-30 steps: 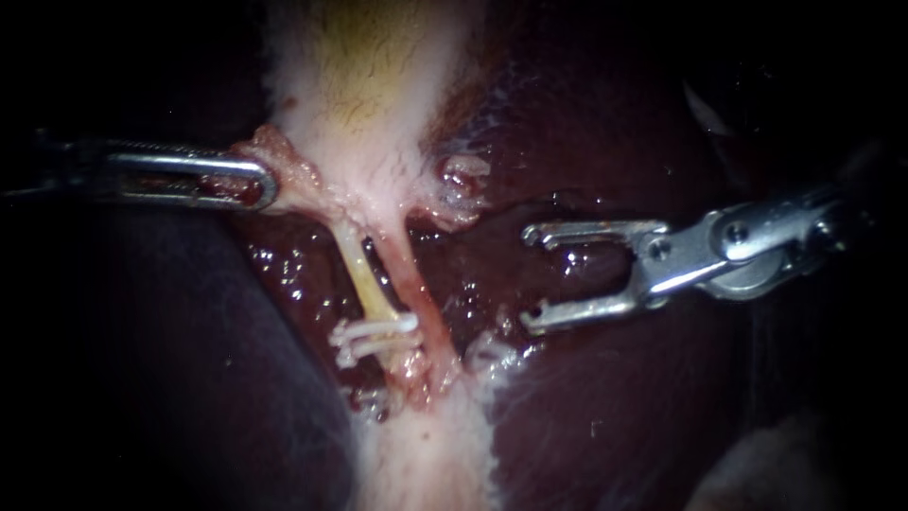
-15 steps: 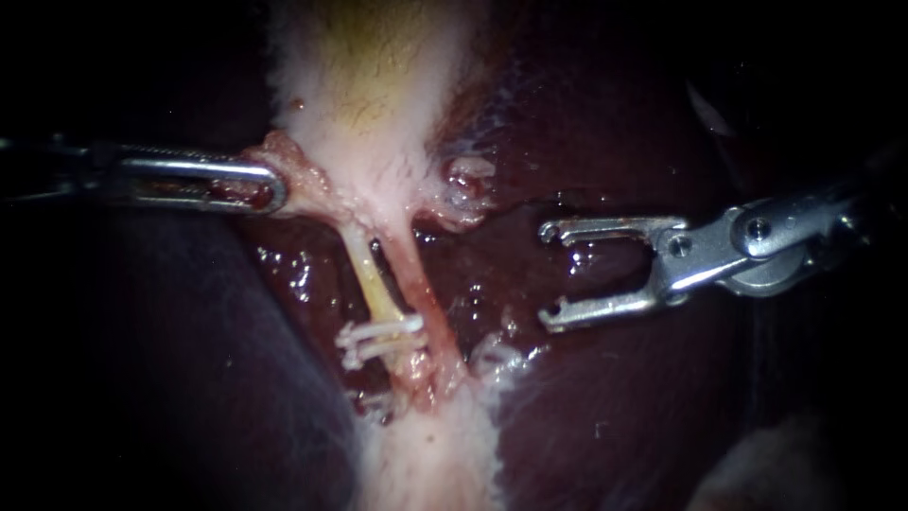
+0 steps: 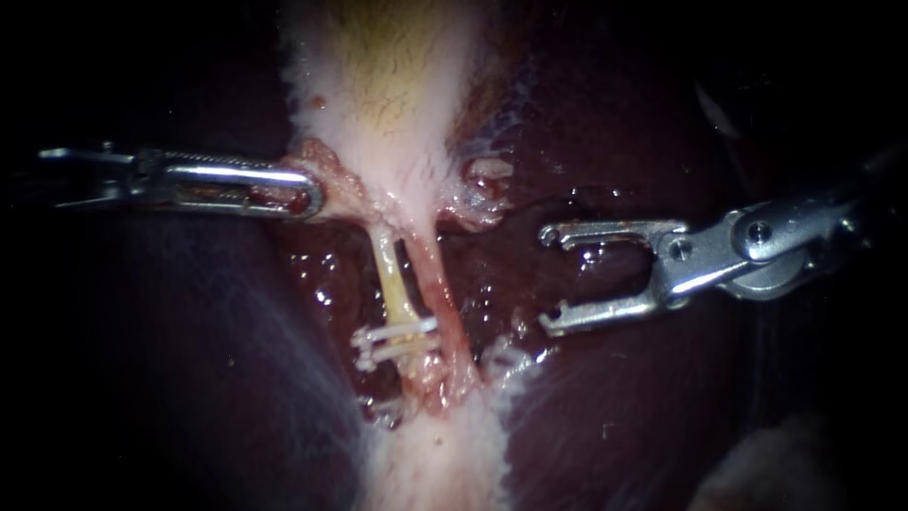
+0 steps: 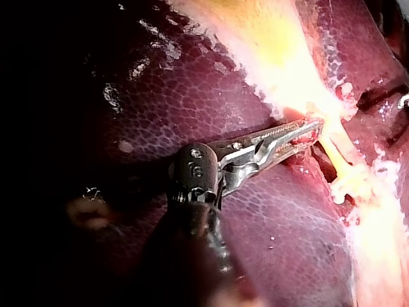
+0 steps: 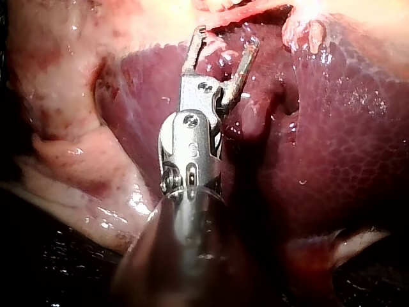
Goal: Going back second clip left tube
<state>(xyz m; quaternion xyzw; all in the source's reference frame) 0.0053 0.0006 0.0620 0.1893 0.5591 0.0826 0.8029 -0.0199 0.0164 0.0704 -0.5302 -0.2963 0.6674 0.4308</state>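
Your left instrument (image 3: 307, 194) has its jaws clamped on a tissue flap (image 3: 333, 180) at the lower edge of the gallbladder (image 3: 397, 85). Your right instrument (image 3: 549, 280) hangs over the liver (image 3: 662, 397) with its jaws spread wide, gripping nothing, well apart from the left tube (image 3: 390, 284). That tube's long axis runs near-vertical (slightly tilted), and two white clips (image 3: 402, 333) lie crosswise on its lower end.

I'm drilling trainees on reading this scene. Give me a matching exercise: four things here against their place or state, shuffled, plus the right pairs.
1 left instrument
2 right instrument
3 white clips
4 liver

A jaws open, holding nothing
B dark red, under both instruments
C jaws shut on the gallbladder at its lower edge
D across the left tube

Pairs: 1-C, 2-A, 3-D, 4-B
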